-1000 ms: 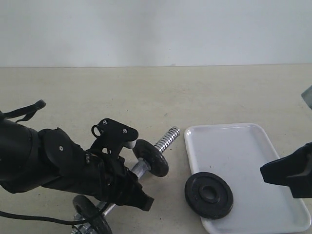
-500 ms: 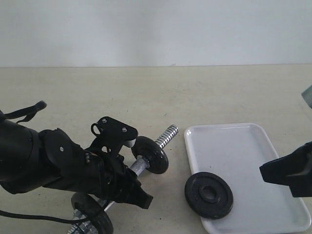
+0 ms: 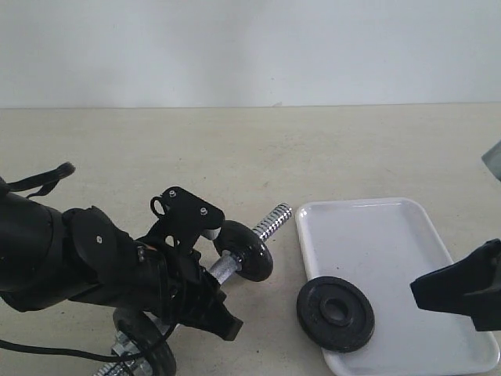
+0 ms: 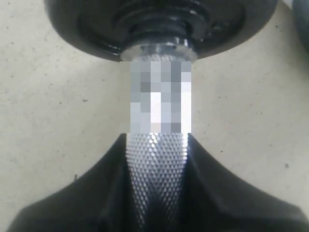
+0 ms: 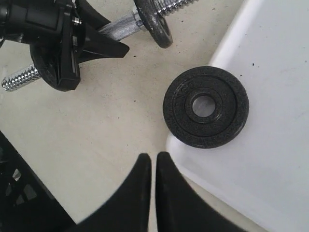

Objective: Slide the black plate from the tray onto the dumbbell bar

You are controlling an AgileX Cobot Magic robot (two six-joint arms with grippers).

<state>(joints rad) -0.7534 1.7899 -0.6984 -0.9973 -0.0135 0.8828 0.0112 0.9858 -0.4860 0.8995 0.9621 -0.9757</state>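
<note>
Exterior view shows the black plate (image 3: pixel 335 312) overhanging the tray (image 3: pixel 391 235) at its front-left corner. Left hand (image 4: pixel 157 193) clamps the dumbbell bar (image 3: pixel 275 218); right hand (image 5: pixel 153 166) is clenched, empty. Pinching that overhung plate carelessly could tip it off, or its hole could snag the bar's threads

Left gripper (image 4: pixel 157 193) clamps dumbbell bar (image 3: pixel 274 219); right gripper (image 5: pixel 153 160) closed, hovering.

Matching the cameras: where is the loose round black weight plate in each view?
Exterior: the round matte-black weight plate lies lower centre-right, overhanging the flat white plastic tray's corner.
Left wrist: not identifiable.
Right wrist: right of centre, over the same corner.
Shared landmark: the knurled steel dumbbell bar.
</note>
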